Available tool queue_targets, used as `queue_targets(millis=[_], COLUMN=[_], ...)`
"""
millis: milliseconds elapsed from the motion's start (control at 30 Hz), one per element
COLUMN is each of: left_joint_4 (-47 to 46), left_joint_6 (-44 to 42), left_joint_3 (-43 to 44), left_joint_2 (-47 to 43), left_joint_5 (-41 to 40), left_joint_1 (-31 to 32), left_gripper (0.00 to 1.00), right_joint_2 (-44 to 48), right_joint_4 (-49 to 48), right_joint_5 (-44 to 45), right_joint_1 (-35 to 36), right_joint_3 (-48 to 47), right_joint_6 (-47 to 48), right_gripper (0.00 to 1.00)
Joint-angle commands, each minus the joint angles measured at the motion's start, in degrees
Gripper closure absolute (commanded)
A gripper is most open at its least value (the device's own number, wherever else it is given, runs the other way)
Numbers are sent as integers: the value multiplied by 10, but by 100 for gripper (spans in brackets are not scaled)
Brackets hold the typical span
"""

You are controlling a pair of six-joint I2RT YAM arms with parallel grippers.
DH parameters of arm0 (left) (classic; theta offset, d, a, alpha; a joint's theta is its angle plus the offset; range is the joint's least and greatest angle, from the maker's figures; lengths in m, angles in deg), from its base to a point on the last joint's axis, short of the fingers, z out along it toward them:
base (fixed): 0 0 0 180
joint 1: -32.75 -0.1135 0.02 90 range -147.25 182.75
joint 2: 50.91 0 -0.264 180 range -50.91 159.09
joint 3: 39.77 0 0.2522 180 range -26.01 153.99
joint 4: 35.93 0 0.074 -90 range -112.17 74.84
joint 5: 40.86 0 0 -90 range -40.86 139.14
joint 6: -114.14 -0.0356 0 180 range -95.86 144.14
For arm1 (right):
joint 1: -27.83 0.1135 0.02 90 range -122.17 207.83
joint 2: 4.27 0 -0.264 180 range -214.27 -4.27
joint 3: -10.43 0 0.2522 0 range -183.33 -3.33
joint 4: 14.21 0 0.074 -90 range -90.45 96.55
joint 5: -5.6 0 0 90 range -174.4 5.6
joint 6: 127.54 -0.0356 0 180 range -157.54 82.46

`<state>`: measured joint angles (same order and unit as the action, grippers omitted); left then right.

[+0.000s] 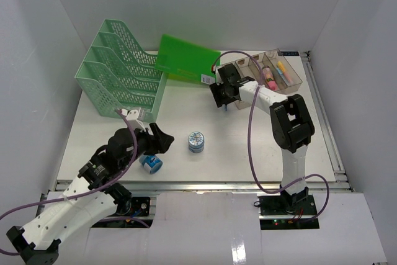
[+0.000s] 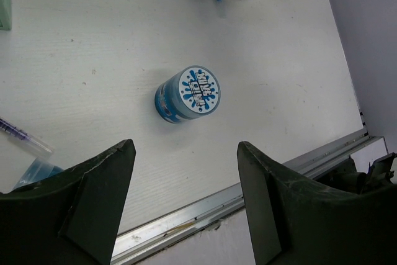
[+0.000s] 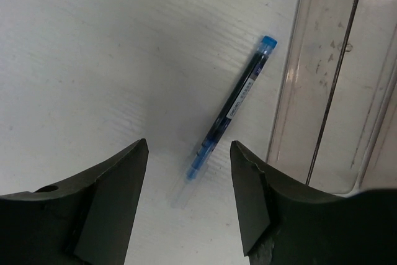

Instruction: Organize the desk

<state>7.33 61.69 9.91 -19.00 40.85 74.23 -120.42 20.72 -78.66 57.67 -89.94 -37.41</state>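
The desk point(image 1: 205, 172) is a white tabletop with metal rail edges. My right gripper point(image 1: 222, 97) is open and hovers low over a blue pen point(image 3: 232, 107) that lies on the desk beside the clear compartmented tray point(image 3: 335, 91). In the right wrist view the pen's clear tip lies between my open fingers point(image 3: 189, 147). My left gripper point(image 1: 163, 141) is open and empty above the desk's front left. A round blue tin point(image 1: 196, 142) stands just right of it and also shows ahead of the open fingers in the left wrist view point(image 2: 187, 93).
A mint-green mesh file rack point(image 1: 121, 69) stands at the back left, with a green folder point(image 1: 186, 59) leaning beside it. The clear tray point(image 1: 268, 69) at the back right holds pink and yellow items. A second blue item point(image 1: 151, 164) and a purple pen point(image 2: 25, 136) lie near the left gripper.
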Motion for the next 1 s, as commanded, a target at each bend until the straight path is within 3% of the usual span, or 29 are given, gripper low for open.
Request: queue_targets(millis=[0, 367, 500, 800, 967], left_joint_4=[12, 12, 13, 14, 16], left_joint_6=[-3, 3, 4, 13, 17], left_joint_3=[1, -19, -20, -27, -29], left_joint_2=[-11, -25, -26, -8, -3], left_joint_5=[-16, -23, -25, -30, -33], left_joint_1=[-2, -2, -2, -2, -2], left_gripper=[22, 22, 22, 23, 23], right_joint_2=[-27, -65, -65, -35, 19], right_joint_4=[-31, -30, -28, -28, -13], right_joint_5=[64, 61, 20, -58, -172], right_joint_1=[3, 3, 2, 1, 0], right_joint_3=[-36, -37, -21, 20, 26], right_joint_6=[-19, -27, -32, -5, 52], right_gripper=[41, 58, 73, 91, 92])
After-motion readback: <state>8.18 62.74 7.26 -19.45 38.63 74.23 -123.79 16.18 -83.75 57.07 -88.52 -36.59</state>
